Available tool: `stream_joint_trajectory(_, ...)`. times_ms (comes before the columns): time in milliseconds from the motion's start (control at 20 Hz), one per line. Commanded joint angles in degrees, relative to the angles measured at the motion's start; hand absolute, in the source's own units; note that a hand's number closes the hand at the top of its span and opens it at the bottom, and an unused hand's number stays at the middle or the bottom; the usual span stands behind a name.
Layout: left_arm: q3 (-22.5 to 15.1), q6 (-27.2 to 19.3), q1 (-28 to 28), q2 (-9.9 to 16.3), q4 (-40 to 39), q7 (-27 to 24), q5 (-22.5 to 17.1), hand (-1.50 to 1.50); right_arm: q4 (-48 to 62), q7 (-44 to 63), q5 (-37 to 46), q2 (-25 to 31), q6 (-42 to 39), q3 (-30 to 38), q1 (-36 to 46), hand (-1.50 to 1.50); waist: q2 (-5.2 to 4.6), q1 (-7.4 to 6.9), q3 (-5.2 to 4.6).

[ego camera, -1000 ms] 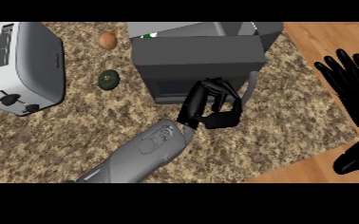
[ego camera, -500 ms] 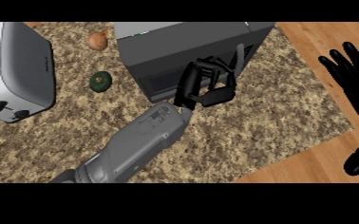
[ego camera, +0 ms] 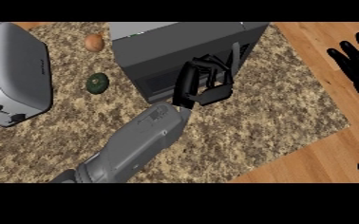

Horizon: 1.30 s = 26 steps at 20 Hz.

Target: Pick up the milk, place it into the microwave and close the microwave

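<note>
The dark grey microwave [ego camera: 175, 42] stands at the back middle of the counter, and its door [ego camera: 157, 78] looks shut or almost shut. My left hand [ego camera: 203, 92] rests against the door's right part, fingers [ego camera: 203, 64] clearly curled and holding nothing. My right hand [ego camera: 347, 59] shows at the right edge, open and moving away to the right with its fingers up. The milk is not visible anywhere; the microwave's inside is hidden.
A silver toaster [ego camera: 21, 76] stands at the left edge. A brown round thing [ego camera: 94, 42] and a dark green one [ego camera: 97, 82] lie between the toaster and the microwave. The speckled counter top [ego camera: 266, 123] ends at a wooden surface [ego camera: 308, 161] on the right.
My left hand has stayed on the microwave's front while pushing further in. The microwave, toaster and small things now sit nearer and further left in the view. The right hand has moved further right.
</note>
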<state>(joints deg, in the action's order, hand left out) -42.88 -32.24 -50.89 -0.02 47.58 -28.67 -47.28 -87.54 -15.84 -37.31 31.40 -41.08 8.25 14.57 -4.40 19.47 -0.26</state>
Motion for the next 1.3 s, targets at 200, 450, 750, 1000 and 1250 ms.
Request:
stream_joint_trajectory(200,1.26,1.18,-3.76,0.02,-4.52,-2.85,-2.64,1.5,0.26,2.04,-2.75,1.43,0.33,0.52,1.87,-1.5,-0.92,0.47,0.01)
stream_joint_trajectory(450,0.62,1.48,-3.5,0.02,-5.47,-4.42,-4.0,1.5,-0.06,2.87,-4.2,2.25,0.15,0.84,2.08,-1.5,-0.96,1.26,0.08)
stream_joint_trajectory(750,0.84,1.19,-3.64,0.02,-6.08,-6.68,-5.54,1.5,-0.05,3.9,-5.93,2.92,0.26,1.07,2.55,-1.5,-1.21,1.6,0.1)
stream_joint_trajectory(1000,0.42,0.56,-4.73,0.02,-6.81,-7.56,-6.28,1.5,-0.33,5.17,-7.16,4.23,0.16,1.2,3.36,-1.5,-0.84,1.62,0.12)
stream_joint_trajectory(1250,-0.15,1.37,-4.52,0.02,-7.01,-8.48,-7.68,1.5,0.06,5.74,-8.72,4.47,0.13,1.42,3.4,-1.5,-1.13,2.12,0.18)
